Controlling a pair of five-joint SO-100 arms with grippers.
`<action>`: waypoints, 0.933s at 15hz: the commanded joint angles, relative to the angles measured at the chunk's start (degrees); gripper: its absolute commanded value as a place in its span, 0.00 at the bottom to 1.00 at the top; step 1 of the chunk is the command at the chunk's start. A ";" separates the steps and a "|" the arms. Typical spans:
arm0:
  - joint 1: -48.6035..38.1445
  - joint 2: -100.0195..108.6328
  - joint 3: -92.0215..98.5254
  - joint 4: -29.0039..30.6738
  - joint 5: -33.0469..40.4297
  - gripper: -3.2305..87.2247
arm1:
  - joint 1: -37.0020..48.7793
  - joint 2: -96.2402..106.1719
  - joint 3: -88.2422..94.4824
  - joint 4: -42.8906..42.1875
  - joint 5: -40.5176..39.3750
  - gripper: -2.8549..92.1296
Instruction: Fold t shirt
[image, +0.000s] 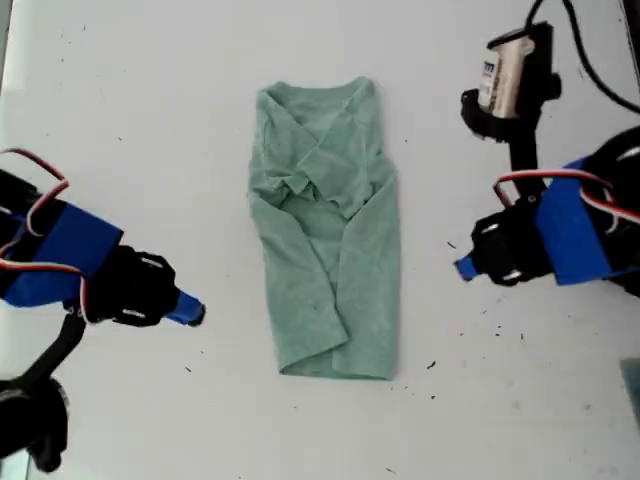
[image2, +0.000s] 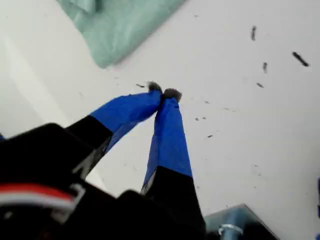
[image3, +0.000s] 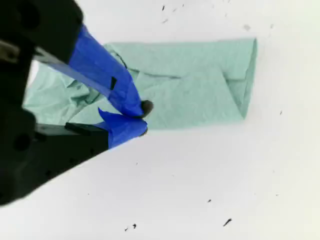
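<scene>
Two blue-taped grippers empty, jaws closed: my first gripper (image2: 163, 93) near pale sage-green cloth t shirt (image: 325, 230) corner, my second gripper (image3: 142, 118) beside long edge, neither touching.

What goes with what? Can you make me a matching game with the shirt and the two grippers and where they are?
Things:
1. t shirt
2. my first gripper
3. my second gripper

Places:
a. at the exterior view's left
b. at the exterior view's right
c. in the middle, between the two arms

Pairs: 1-c, 2-b, 3-a
</scene>
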 joint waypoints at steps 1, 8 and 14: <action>1.05 -2.11 -8.79 0.62 2.20 0.26 | -2.90 -4.66 -10.81 0.97 1.32 0.44; -1.23 -23.38 -16.35 -6.42 8.96 0.32 | -5.45 -23.20 -13.62 -5.98 2.29 0.44; -3.08 -44.82 -27.86 -8.35 10.02 0.34 | -8.00 -37.88 -17.40 -15.03 2.90 0.43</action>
